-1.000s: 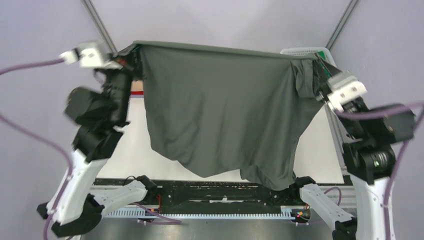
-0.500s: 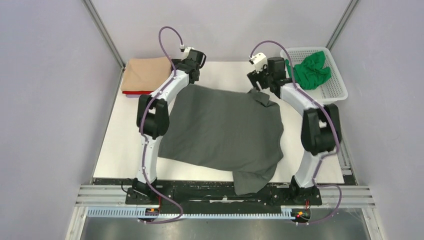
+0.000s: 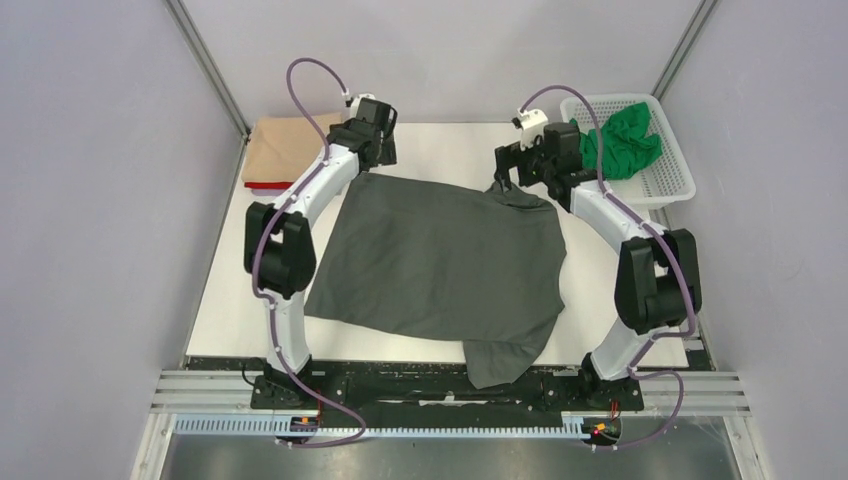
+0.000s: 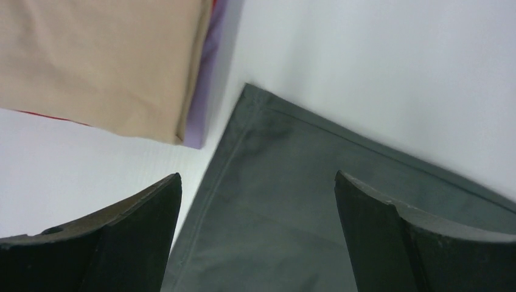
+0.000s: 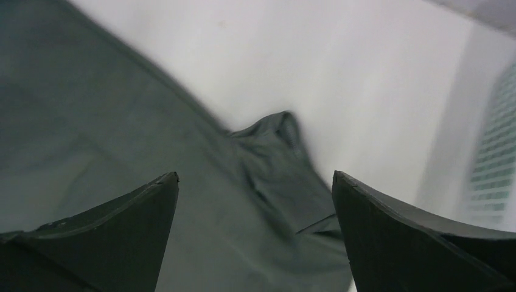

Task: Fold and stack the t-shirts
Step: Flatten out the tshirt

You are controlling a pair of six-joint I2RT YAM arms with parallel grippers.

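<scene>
The dark grey t-shirt (image 3: 440, 265) lies spread flat across the table, and its near end hangs over the front edge. My left gripper (image 3: 366, 160) hovers open over the shirt's far left corner (image 4: 255, 115), with nothing between the fingers. Open as well, my right gripper (image 3: 500, 178) stands above the rumpled far right corner (image 5: 274, 158). At the far left sits a folded pile: the tan t-shirt (image 3: 288, 148) on top, a lilac edge (image 4: 204, 79) and a red edge (image 3: 265, 185) under it. The green t-shirt (image 3: 622, 135) is bunched in the basket.
The white mesh basket (image 3: 672, 185) stands at the far right corner of the table. Bare white table (image 3: 440, 145) shows between the two grippers and along the left side. Grey walls and frame posts close the back.
A second ago both grippers held the grey shirt stretched up in the air. It now lies on the table, and both grippers have opened and let it go.
</scene>
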